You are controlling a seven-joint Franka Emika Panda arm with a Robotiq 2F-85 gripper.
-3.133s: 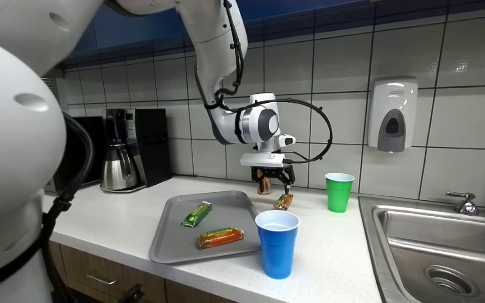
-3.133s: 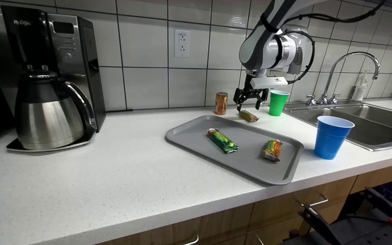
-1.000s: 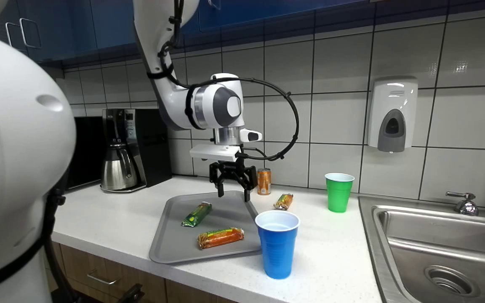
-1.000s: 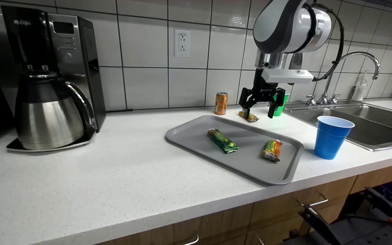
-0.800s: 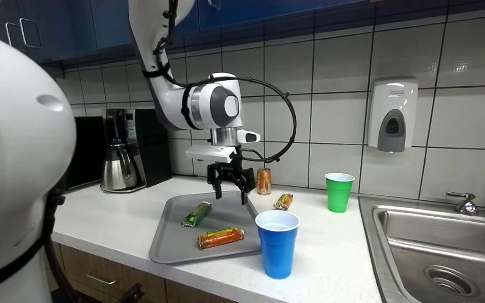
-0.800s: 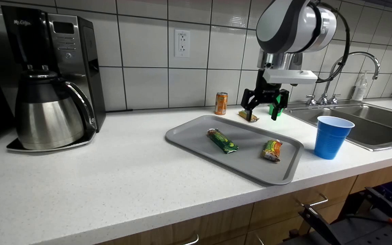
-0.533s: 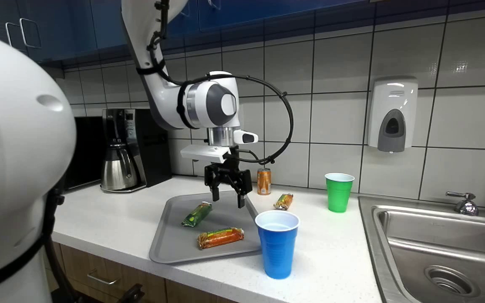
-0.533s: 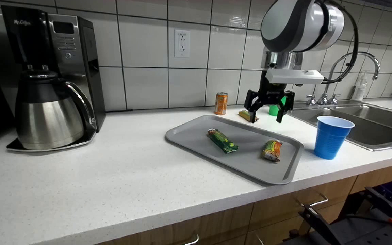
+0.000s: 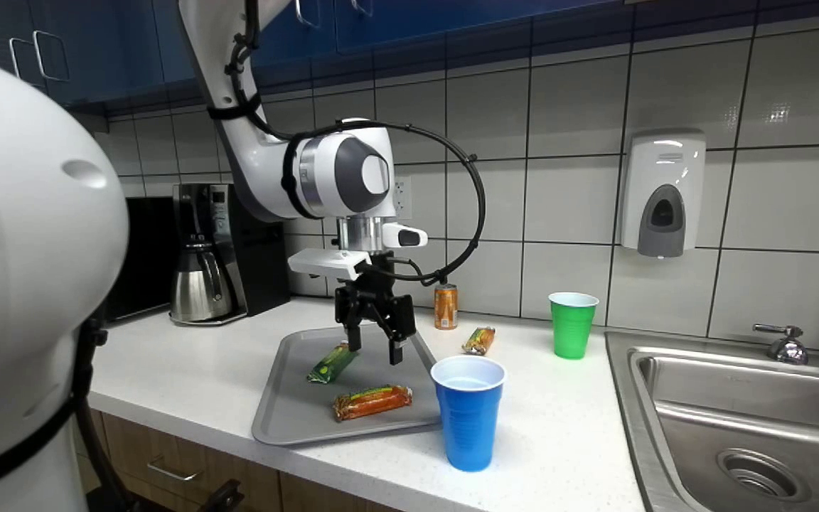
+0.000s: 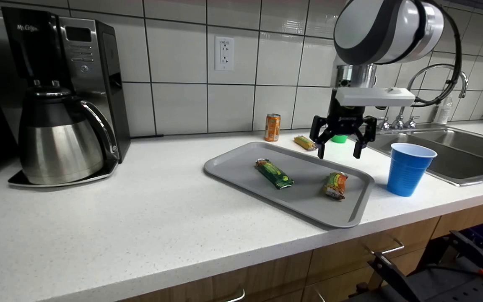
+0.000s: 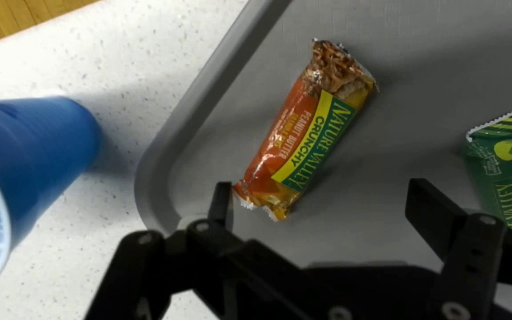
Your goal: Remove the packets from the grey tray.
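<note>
My pincer [image 11: 320, 194] is wide and empty. From it, in the wrist view, the orange packet [image 11: 306, 131] lies at twelve o'clock, stretching from seven to one.

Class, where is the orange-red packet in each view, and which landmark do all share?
In an exterior view: orange-red packet, low, just left of centre.
In an exterior view: orange-red packet, right of centre.
In the wrist view: orange-red packet, near centre.
Shared landmark: blue cup.

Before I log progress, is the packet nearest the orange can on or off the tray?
Off: both exterior views show that packet on the counter, outside the grey tray.
</note>
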